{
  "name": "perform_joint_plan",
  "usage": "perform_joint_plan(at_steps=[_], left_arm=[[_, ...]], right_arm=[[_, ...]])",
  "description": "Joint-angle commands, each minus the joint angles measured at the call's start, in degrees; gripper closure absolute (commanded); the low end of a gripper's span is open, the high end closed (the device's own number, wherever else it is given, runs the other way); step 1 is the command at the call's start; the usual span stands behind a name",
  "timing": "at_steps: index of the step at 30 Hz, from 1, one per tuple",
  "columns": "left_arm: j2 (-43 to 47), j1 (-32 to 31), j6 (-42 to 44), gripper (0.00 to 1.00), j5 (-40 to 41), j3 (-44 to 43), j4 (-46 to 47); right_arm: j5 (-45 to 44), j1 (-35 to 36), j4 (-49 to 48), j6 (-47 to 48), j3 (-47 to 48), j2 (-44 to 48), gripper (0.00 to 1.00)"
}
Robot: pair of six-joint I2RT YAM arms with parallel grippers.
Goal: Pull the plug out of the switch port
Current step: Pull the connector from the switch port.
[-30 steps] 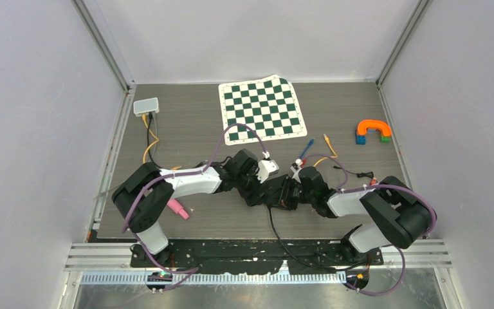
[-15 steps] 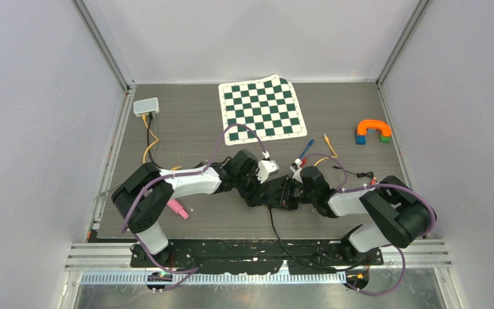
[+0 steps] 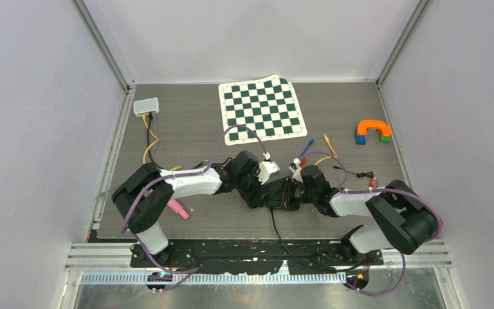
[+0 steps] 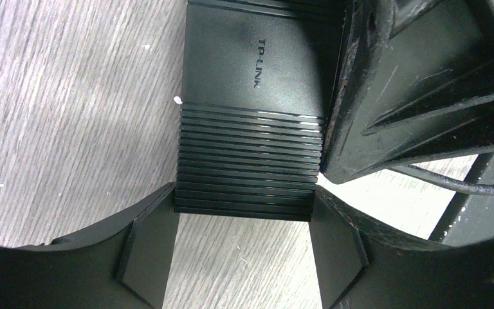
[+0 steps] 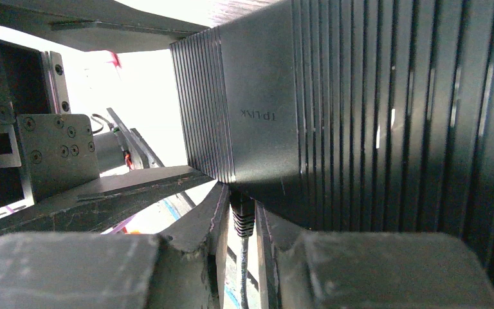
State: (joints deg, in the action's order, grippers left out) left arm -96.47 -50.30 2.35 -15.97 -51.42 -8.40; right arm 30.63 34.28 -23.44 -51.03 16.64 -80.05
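A black ribbed TP-LINK switch (image 3: 273,193) lies on the table between my two grippers. My left gripper (image 3: 262,192) is shut on it, and in the left wrist view its fingers (image 4: 157,232) press the two sides of the switch's (image 4: 251,96) near end. My right gripper (image 3: 288,193) comes in from the right. In the right wrist view it (image 5: 242,205) is shut on the black plug (image 5: 242,217), which sits in the port at the switch's (image 5: 360,116) edge. The plug's thin cable (image 5: 243,273) runs down between the fingers.
A green-and-white chessboard mat (image 3: 264,108) lies at the back. A white box (image 3: 146,106) with yellow leads sits back left. A pink object (image 3: 178,208) lies by the left arm. Orange and blue blocks (image 3: 373,131) are at the right, loose cables (image 3: 315,153) behind my right gripper.
The right arm's elbow has shifted slightly right and toward the near edge. Both grippers and the switch stay where they were.
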Motion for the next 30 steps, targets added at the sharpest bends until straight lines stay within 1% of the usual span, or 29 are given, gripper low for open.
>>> perform_joint_plan(at_steps=[1,4,8,11,14,17,24,30], left_arm=[[-1.48,0.56,-0.23,0.70,4.06,-0.23,-3.07],[-1.66,0.56,-0.50,0.71,4.96,-0.43,-3.52],[-2.25,0.56,-1.18,0.72,6.73,-0.76,-4.21],[-2.79,0.56,-1.38,0.72,7.13,-1.00,-4.37],[-2.99,0.56,-1.58,0.72,7.24,-0.78,-4.10],[-2.95,0.56,-1.73,0.73,8.90,-0.66,-4.42],[-2.74,0.56,-1.65,0.73,9.48,0.09,-4.17],[-2.70,0.56,-1.60,0.74,9.70,-0.23,-4.34]], right_arm=[[6.76,0.70,4.04,2.84,0.99,2.13,0.95],[6.71,0.70,4.88,3.49,1.19,1.73,0.95],[5.26,0.91,9.62,6.93,2.26,1.80,0.95],[6.61,1.20,12.39,9.00,3.50,1.56,0.95],[9.48,1.24,9.61,8.61,3.17,1.13,0.95],[11.62,1.26,9.05,8.62,3.44,0.85,0.95],[10.28,1.68,18.72,14.61,6.52,1.89,0.95],[9.95,1.84,19.50,15.26,6.16,2.04,0.95]])
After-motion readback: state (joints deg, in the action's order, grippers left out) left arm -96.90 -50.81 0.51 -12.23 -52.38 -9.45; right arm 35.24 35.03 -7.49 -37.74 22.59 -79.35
